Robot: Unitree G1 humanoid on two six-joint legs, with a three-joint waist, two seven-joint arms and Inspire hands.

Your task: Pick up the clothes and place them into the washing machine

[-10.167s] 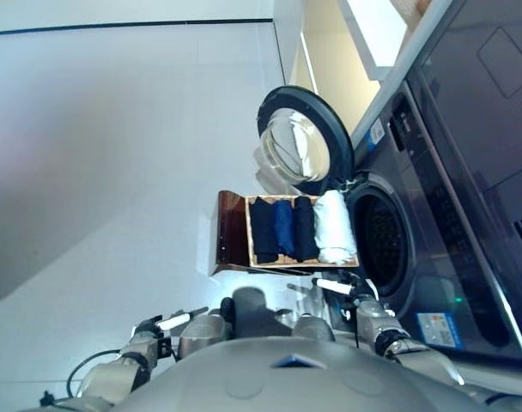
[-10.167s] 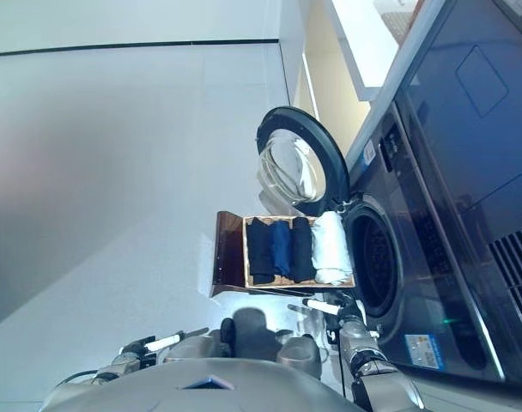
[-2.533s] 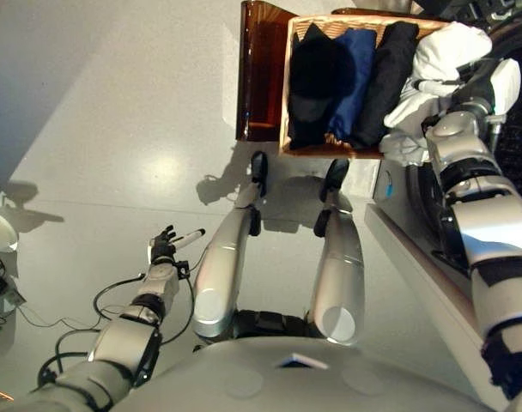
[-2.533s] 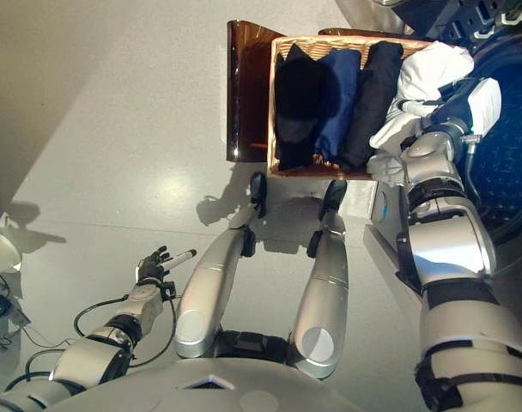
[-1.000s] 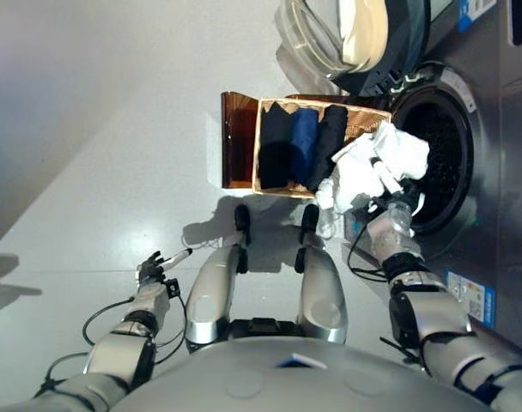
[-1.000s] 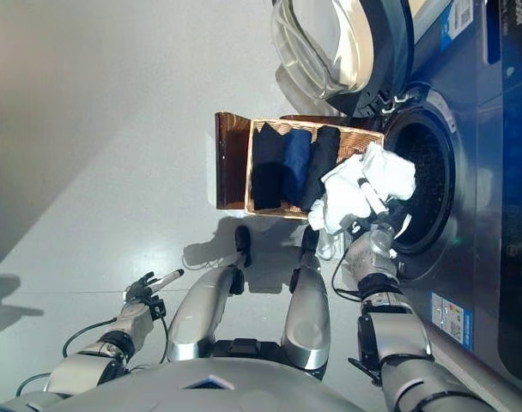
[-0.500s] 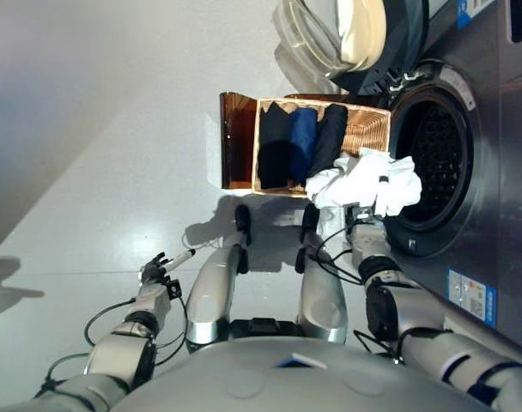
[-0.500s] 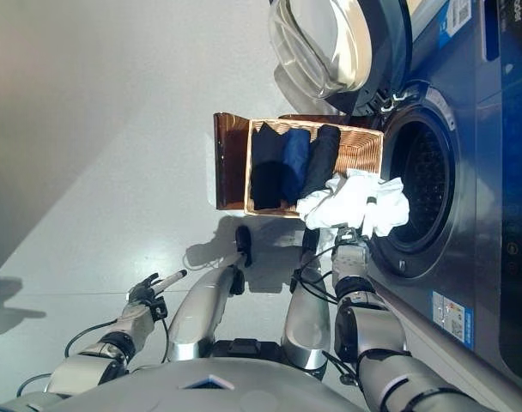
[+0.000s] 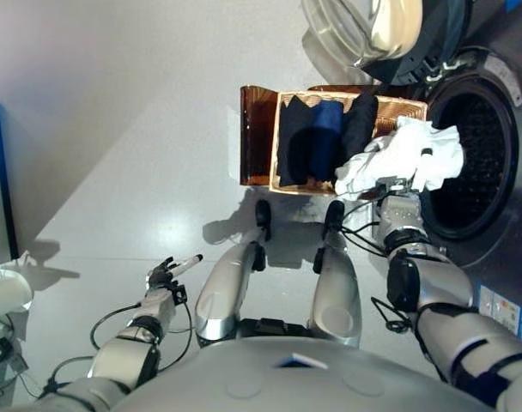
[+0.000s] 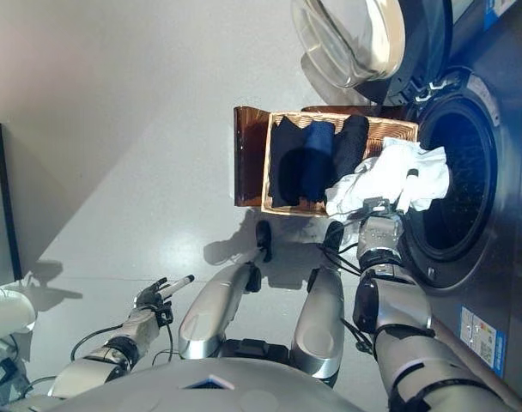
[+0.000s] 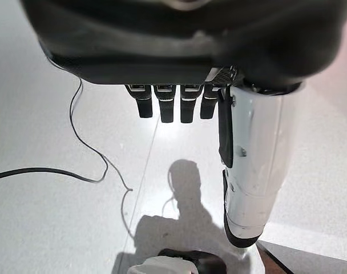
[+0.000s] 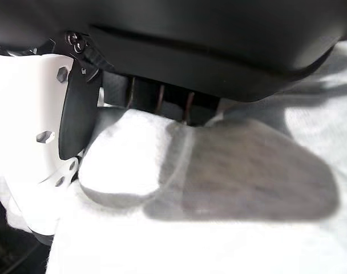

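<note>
One grey floor [image 9: 115, 129], washer [image 9: 484, 163] alongside.

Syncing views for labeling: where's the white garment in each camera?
Left eye view: white garment held up by the right hand, between basket and drum opening.
Right eye view: same, right of centre.
Left wrist view: not in it; only floor.
Right wrist view: fills the picture, against the hand.
Shared landmark: the washing machine's drum opening.
</note>
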